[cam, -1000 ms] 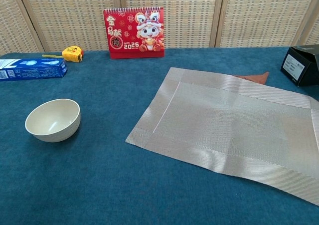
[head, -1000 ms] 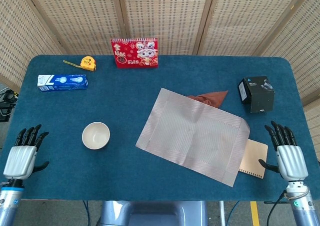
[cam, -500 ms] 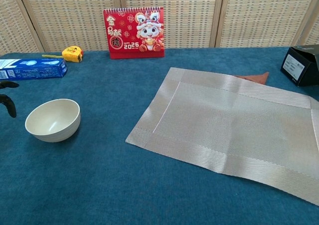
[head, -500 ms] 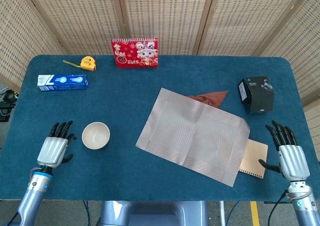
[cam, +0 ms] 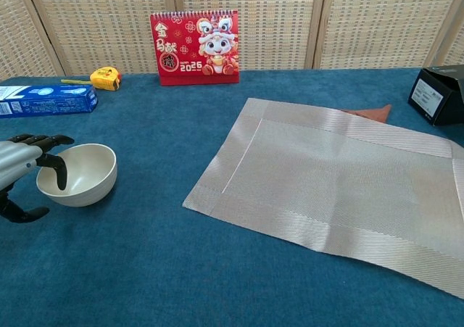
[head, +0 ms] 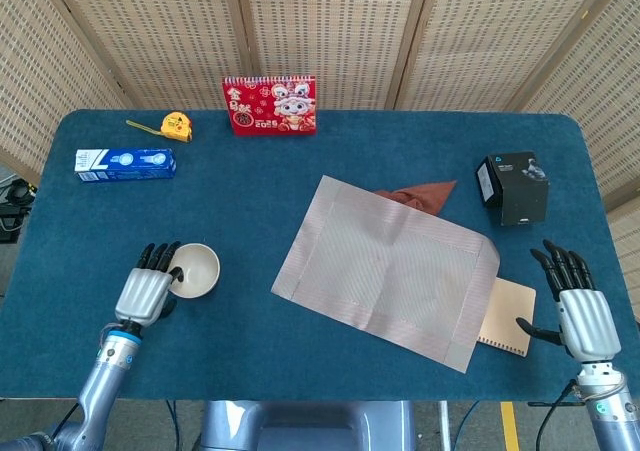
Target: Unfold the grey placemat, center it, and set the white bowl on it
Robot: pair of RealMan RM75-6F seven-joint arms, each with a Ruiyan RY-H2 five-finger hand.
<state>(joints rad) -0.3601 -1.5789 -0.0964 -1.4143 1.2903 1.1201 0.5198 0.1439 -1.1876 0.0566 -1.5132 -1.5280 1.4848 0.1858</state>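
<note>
My left hand (head: 145, 293) is at the white bowl (head: 193, 269), fingers over its near rim, thumb apart below; nothing gripped yet. Right hand (head: 583, 321) idles open. The grey placemat (head: 385, 267) lies unfolded but skewed; next I must close and lift.

red desk calendar (cam: 194, 48) marked "2026", other txt unreadable

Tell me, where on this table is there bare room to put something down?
Bare cloth lies between the white bowl and the grey placemat, and between the calendar and black box. It is crowded at the mat's right edge, over the notebook, and where the left robot hand meets the bowl.
</note>
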